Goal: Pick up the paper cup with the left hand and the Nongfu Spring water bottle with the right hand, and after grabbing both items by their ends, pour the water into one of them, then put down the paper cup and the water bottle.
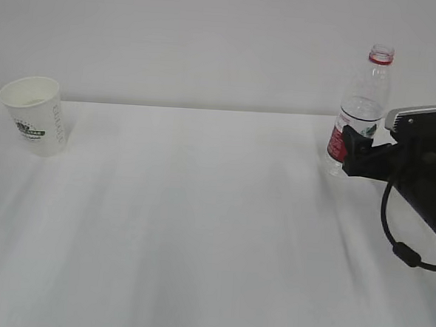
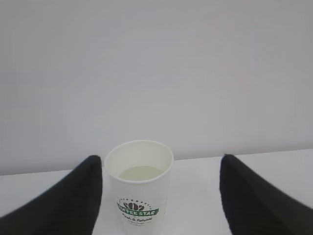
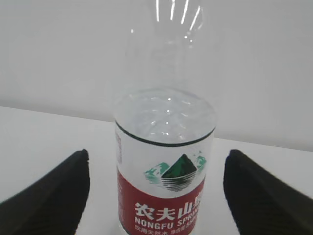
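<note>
- Cup (image 1: 33, 115) far left, water (image 2: 141, 173) inside: light, crushable; take low. Left gripper (image 2: 161, 196) gapes short of it, holding nothing.
- Bottle (image 1: 360, 105) far right: slick, uncapped; take at label. Right gripper (image 3: 156, 196) wide, empty.

Exterior looks along table (image 1: 199, 229); wrist views sit close, facing the wall.

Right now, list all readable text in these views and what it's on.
"COFFEE STAR": green banner on the paper cup; partly blurred, so a likely reading.
Small script under it: too blurred to read.
Vertical lettering on the cup's side, exterior view: too small.
"NONGFU SPR…": red label of the water bottle, cut off at the edge.
"农夫山": same label, above it.
Line beneath: too small.
</note>
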Controlling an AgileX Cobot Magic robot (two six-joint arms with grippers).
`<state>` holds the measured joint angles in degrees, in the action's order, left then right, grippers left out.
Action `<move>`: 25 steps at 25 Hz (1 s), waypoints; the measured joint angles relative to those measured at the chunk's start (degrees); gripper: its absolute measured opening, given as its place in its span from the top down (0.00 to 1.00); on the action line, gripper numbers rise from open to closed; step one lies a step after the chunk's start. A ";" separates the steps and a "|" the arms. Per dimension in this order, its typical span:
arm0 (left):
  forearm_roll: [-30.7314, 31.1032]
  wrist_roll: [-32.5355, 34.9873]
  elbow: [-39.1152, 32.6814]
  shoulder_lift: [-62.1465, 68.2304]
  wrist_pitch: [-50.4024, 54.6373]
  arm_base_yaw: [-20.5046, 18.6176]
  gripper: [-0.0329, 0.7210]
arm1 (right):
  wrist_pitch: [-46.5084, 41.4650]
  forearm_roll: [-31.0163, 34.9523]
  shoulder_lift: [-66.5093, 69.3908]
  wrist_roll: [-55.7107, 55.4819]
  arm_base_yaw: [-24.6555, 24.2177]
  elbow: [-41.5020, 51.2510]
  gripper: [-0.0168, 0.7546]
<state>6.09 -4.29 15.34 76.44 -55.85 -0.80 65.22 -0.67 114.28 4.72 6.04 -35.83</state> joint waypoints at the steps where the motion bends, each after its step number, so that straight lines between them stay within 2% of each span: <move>1: 0.00 0.00 0.00 0.00 0.00 0.00 0.24 | 0.00 0.00 -0.62 0.00 0.00 0.67 0.15; 12: 0.00 0.00 0.00 -6.19 1.16 0.00 0.25 | 0.00 0.00 -8.63 0.00 0.00 7.29 0.16; 25: -0.69 0.00 -0.22 -21.02 12.30 0.00 0.25 | -0.11 1.22 -19.21 0.23 0.00 10.90 0.17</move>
<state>5.40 -4.29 15.12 55.42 -43.55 -0.80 65.11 0.56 95.08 4.95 6.04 -24.94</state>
